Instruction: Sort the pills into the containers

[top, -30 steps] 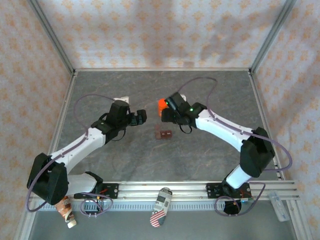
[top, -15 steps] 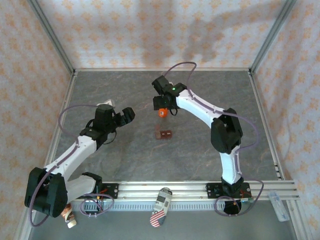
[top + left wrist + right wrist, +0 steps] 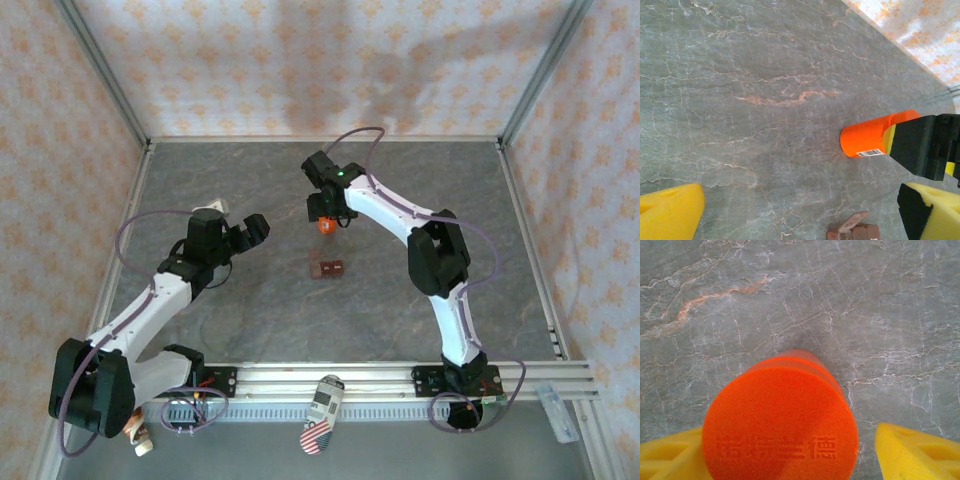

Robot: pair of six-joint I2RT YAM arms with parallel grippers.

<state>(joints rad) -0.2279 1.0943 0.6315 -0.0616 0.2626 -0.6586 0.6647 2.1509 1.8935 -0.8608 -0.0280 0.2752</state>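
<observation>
The containers are a small dark red-brown compartment box mid-table; the same containers appear at the bottom of the left wrist view with one lid flap raised. Pills are too small to make out. An orange bottle stands upright just behind the box. My right gripper comes down over it, jaws either side of the orange bottle's cap. One pad meets the cap, and a gap shows before the other. My left gripper hovers open to the left, holding nothing.
Patterned walls and metal posts enclose the grey marble table. A rail runs along the near edge with both arm bases on it. A striped object and a small tube lie below the rail.
The right arm swung in and folded so its gripper now sits over the bottle, which stands where it did before. The left gripper drew back to the left, still open.
</observation>
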